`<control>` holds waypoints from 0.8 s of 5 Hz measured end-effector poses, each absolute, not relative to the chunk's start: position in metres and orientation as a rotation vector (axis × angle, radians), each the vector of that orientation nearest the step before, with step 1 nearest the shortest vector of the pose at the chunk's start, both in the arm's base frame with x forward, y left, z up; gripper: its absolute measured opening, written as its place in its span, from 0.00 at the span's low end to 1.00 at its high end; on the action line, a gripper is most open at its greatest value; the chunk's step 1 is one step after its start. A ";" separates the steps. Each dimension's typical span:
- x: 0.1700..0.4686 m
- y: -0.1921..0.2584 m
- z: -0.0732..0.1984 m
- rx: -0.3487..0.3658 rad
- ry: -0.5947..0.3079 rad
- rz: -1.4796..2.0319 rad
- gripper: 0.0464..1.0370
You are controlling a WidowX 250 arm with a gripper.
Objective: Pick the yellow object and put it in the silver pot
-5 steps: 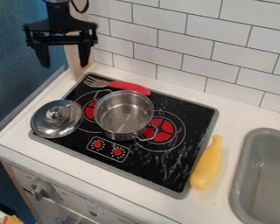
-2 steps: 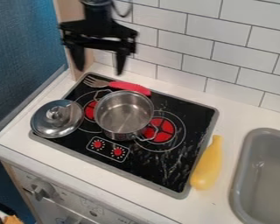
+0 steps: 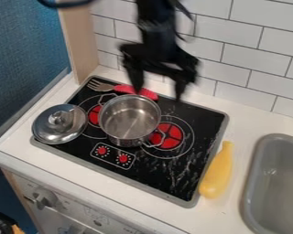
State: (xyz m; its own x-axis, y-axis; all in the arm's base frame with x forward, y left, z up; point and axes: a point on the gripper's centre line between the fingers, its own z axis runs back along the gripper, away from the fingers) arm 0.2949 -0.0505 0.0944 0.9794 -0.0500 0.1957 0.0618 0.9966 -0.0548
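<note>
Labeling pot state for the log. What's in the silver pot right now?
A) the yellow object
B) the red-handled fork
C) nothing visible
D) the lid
C: the open silver pot shows its bare metal bottom, while the yellow object lies on the counter beside the stovetop.

Can see a lid lying on the stove, and at the back probably a red-handled fork. Also can see a grey sink set into the counter.
</note>
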 end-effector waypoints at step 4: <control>0.279 -0.144 0.027 -0.031 -0.071 -0.326 0.96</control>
